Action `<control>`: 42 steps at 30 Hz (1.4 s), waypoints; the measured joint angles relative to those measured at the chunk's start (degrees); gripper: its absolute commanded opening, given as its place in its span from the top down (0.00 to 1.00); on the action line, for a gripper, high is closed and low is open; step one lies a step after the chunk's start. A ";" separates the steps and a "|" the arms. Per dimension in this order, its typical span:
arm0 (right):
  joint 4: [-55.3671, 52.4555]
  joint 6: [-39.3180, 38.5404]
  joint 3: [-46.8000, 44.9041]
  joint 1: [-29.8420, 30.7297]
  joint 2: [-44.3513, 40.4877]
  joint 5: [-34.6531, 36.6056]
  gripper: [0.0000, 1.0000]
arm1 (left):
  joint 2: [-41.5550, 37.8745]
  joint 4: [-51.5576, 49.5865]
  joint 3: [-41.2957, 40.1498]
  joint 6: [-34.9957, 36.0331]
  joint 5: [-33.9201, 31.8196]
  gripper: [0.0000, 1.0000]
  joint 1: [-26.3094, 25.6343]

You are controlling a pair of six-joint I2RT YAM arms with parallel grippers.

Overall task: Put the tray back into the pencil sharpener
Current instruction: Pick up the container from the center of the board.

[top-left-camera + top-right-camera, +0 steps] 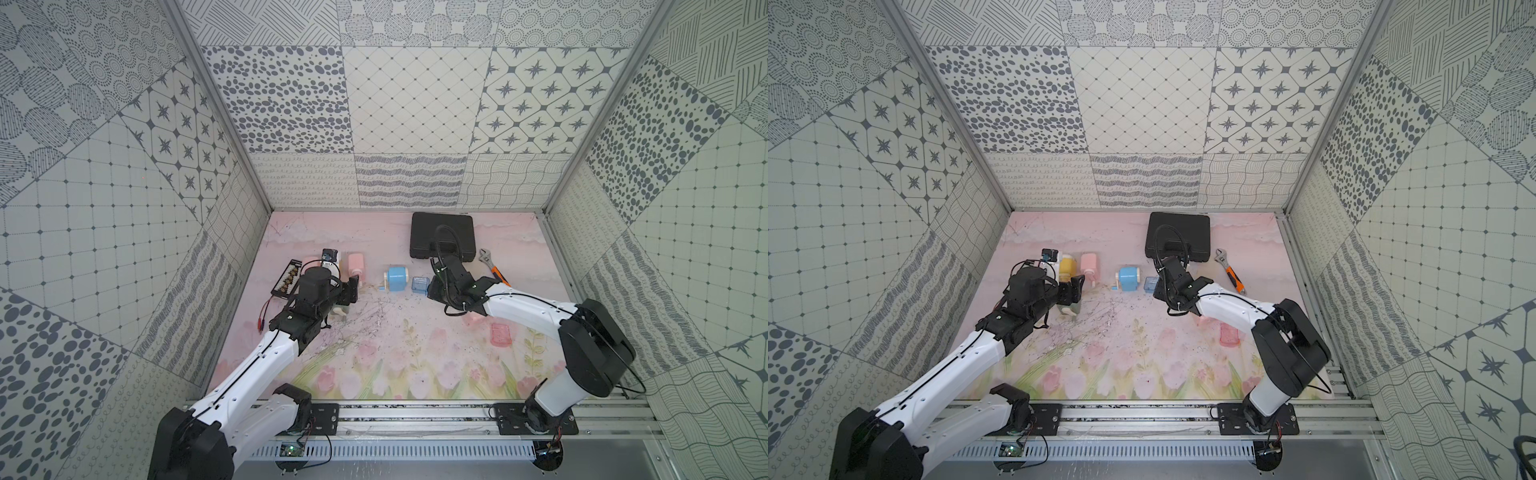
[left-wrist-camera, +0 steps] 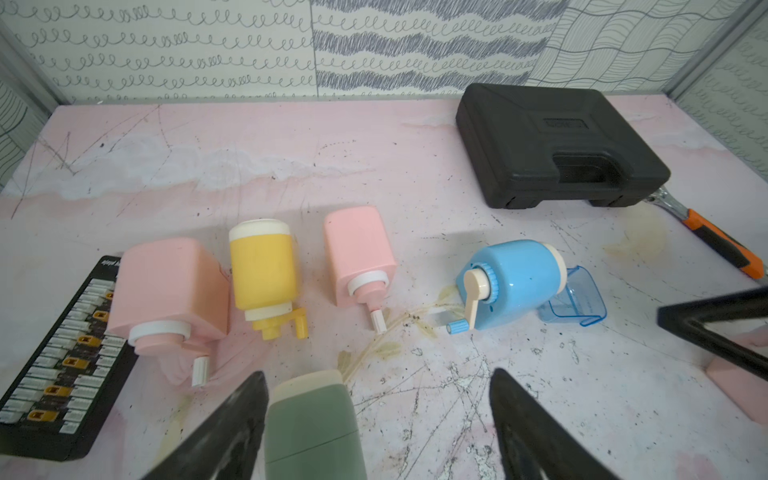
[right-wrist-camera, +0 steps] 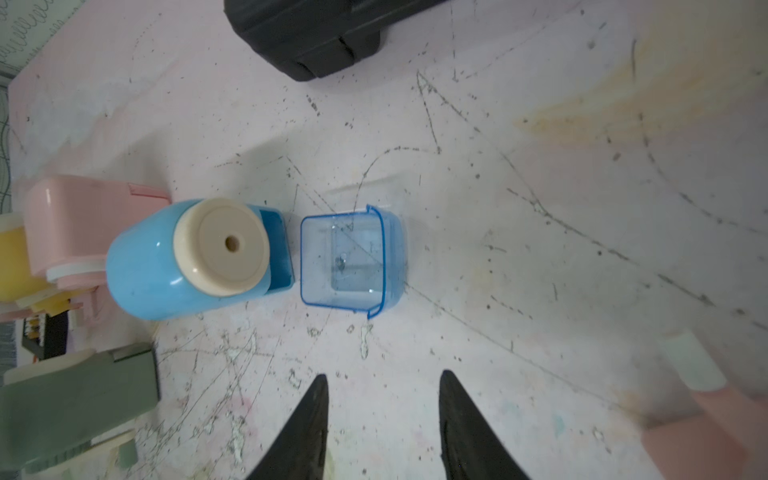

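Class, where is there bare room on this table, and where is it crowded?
Bare: front middle of the table, and the back left behind the sharpener row, beside the case. Crowded: that left row; the tray close by the blue sharpener.

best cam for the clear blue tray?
Right wrist: the tray sits mid-frame, with its whole outline and open top visible, just apart from the blue sharpener. The left wrist view shows the tray partly hidden behind that sharpener. In both top views it is small.

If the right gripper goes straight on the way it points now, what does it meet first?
Most likely the clear blue tray, lying just outside the blue sharpener; how high the right gripper sits is unclear.
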 measured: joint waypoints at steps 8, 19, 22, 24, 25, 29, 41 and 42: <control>-2.43 -3.08 9.75 -1.95 11.26 0.11 0.66 | 0.52 6.97 -1.70 1.36 2.71 0.16 0.02; -4.57 -4.72 12.83 -2.19 16.46 -0.44 0.91 | 1.05 10.16 -0.90 1.92 3.78 0.21 0.26; -4.79 -4.94 12.87 -2.16 16.46 -0.61 0.99 | 2.38 9.33 1.70 2.91 3.65 0.21 0.26; -4.83 -5.31 12.87 -2.14 16.44 -0.68 1.00 | 3.30 8.39 3.56 3.82 3.32 0.22 0.26; -4.87 -5.46 12.87 -2.10 16.41 -0.68 1.00 | 3.58 8.00 4.24 3.98 3.15 0.22 0.26; -5.99 -6.12 12.09 -1.64 14.86 -0.59 1.00 | 4.50 6.64 6.78 4.85 2.62 0.22 0.26; -15.23 -2.80 0.72 14.03 -3.91 6.93 0.97 | 5.20 2.03 10.75 8.59 3.34 0.22 0.26; -16.15 -1.86 -0.31 15.89 -4.17 7.45 0.97 | 5.35 1.62 11.04 9.07 3.72 0.22 0.26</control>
